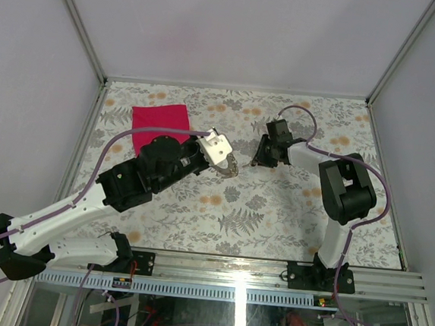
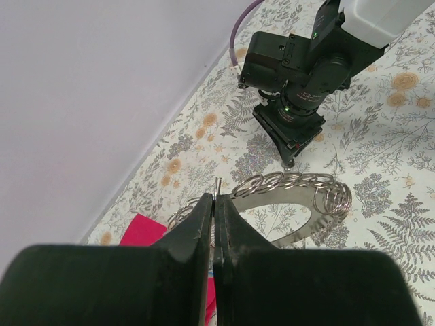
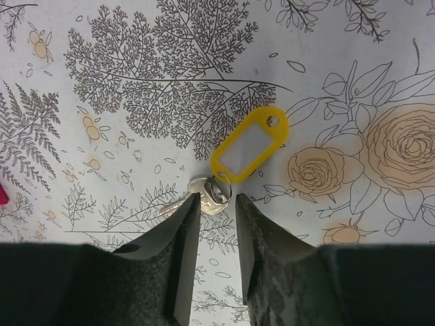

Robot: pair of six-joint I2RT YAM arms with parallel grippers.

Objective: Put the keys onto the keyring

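Two grips: left fingers (image 2: 198, 227) clamp the keyring (image 2: 292, 182) tight; right fingers (image 3: 178, 234), narrowly apart, straddle the yellow-tagged key (image 3: 206, 191) on the counter (image 1: 274, 214), near its middle.

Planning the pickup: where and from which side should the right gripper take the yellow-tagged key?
Probably the silvery key head, from straight above: it lies flat on the table, so only its edges offer a pinch. The right gripper straddles it there; the yellow tag would leave the key dangling.

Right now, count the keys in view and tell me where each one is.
1. A silvery key with a yellow tag lies on the floral tablecloth, just ahead of the right gripper. Others may be hidden.
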